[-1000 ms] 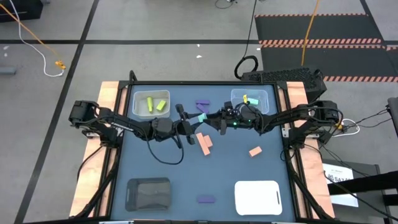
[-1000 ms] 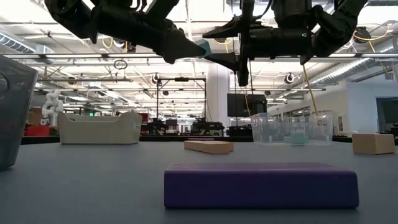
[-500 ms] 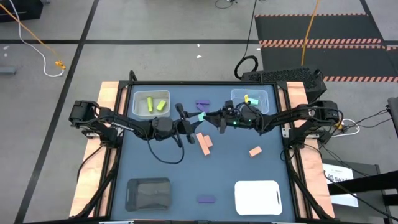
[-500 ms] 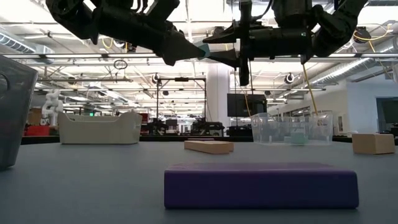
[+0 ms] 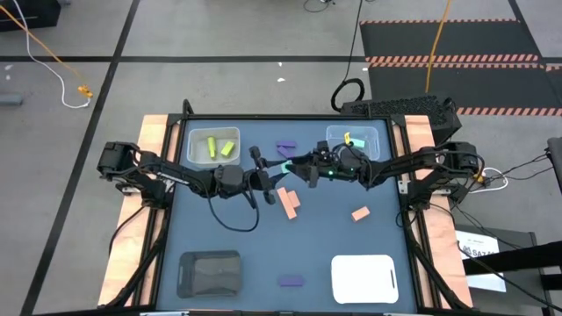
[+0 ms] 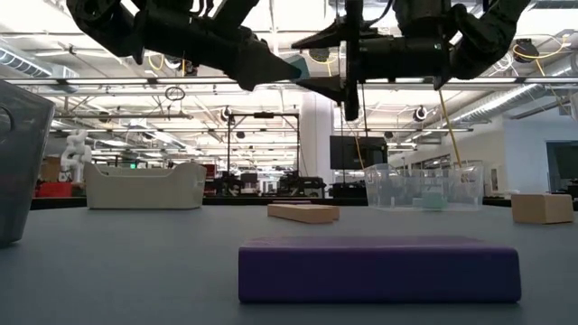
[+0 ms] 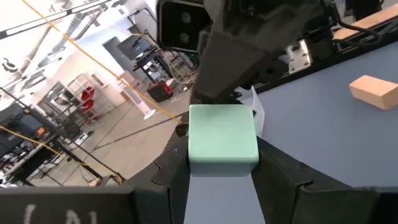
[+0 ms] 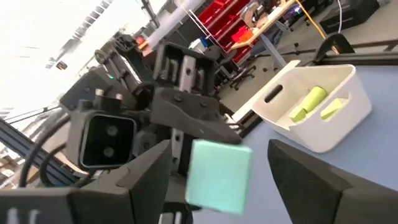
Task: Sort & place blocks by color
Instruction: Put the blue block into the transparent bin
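Observation:
A mint-teal cube (image 7: 222,140) is held high above the table by my left gripper (image 5: 279,168), which is shut on it. The cube also shows in the high view (image 5: 284,166) and the low view (image 6: 294,65). My right gripper (image 5: 297,165) faces it from the table's right and is open. Its two fingers (image 8: 149,180) stand on either side of the cube (image 8: 217,177) with gaps showing. On the table lie salmon blocks (image 5: 287,200) (image 5: 360,213), a purple block (image 5: 285,147) and a purple bar (image 5: 291,281). My left gripper pinches the cube between its two fingers (image 7: 273,177), on two opposite side faces (image 7: 252,155). The fingers come about level from the table's left. The cube is lifted clear, well above the table, its far half sticking out past the fingertips.
A white tray (image 5: 195,140) at the far left holds yellow-green blocks (image 5: 218,147). A clear tray (image 5: 373,136) at the far right holds a mint block. A black tray (image 5: 209,272) sits near left, a white tray (image 5: 363,278) near right.
My right gripper has edged a little toward the table's left, closer around the mint cube, and stays open. My left gripper keeps the cube in the air at about the same place.

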